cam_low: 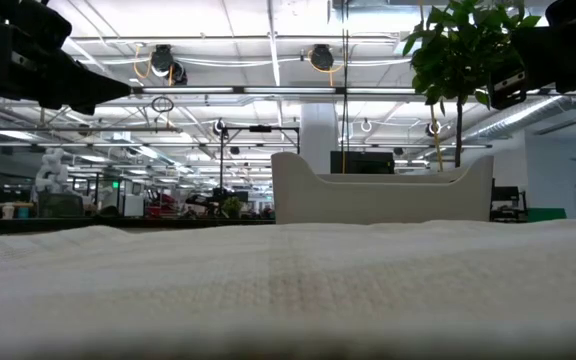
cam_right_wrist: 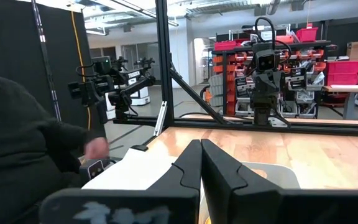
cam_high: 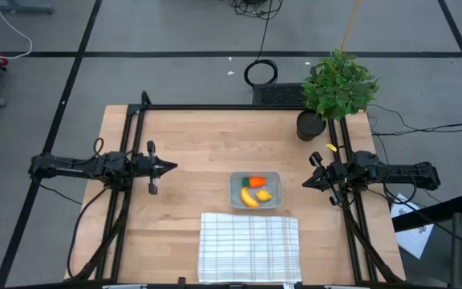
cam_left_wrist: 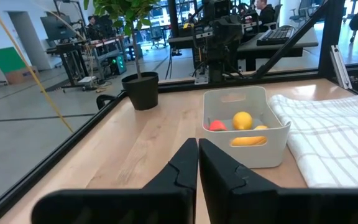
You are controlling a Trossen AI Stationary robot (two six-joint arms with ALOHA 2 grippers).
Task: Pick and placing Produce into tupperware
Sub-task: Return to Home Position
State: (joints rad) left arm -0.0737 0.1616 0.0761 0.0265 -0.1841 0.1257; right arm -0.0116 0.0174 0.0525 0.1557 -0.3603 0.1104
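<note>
Produce lies inside the shallow translucent grey plastic tub: curved yellow banana, small round yellow lemon and orange carrot. A white grid-patterned cloth lies just beside the tub. The left gripper and right gripper flank the tub, well apart from it, fingers pressed together and empty, with bare wooden table between. From the low view, the tub's wall hides its contents.

Nothing written can be read in any view. The tupperware, the checked cloth and the black plant pot show no legible marking. Any labels on the red storage bins across the room are too small to tell.
</note>
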